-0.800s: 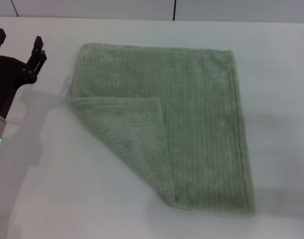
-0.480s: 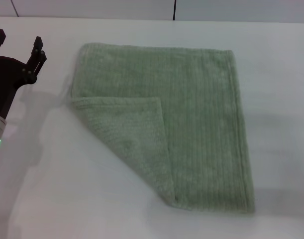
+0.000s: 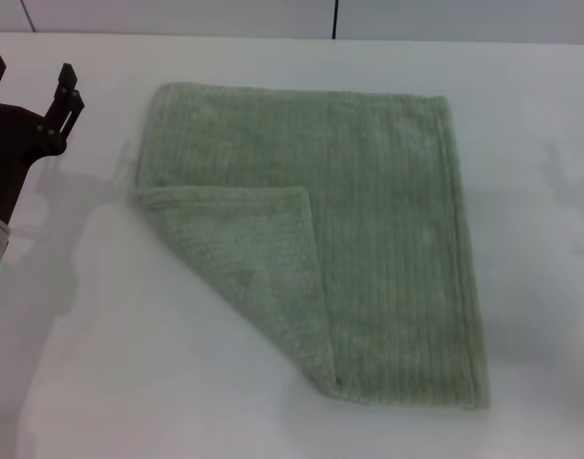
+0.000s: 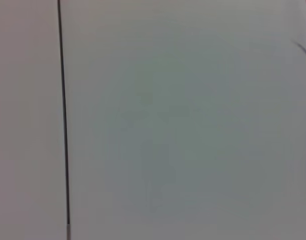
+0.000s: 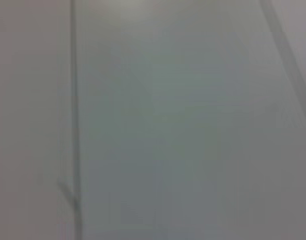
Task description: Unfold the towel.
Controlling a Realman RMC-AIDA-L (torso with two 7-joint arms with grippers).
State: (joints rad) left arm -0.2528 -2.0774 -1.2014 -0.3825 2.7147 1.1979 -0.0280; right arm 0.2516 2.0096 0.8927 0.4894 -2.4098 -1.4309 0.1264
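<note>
The pale sage-green towel point(image 3: 368, 220) lies flat on the white table point(image 3: 129, 382) in the head view. Its near left corner is folded over onto the cloth, making a triangular flap point(image 3: 258, 263). My left gripper point(image 3: 29, 81) is open and empty. It hovers at the far left, apart from the towel's left edge. My right gripper is out of view. Both wrist views show only blank pale surface, with no towel and no fingers.
A thin dark seam line point(image 3: 335, 19) runs in the wall behind the table's far edge. Bare white table surrounds the towel on all sides.
My left gripper has moved slightly to the left, away from the towel. The towel has not moved.
</note>
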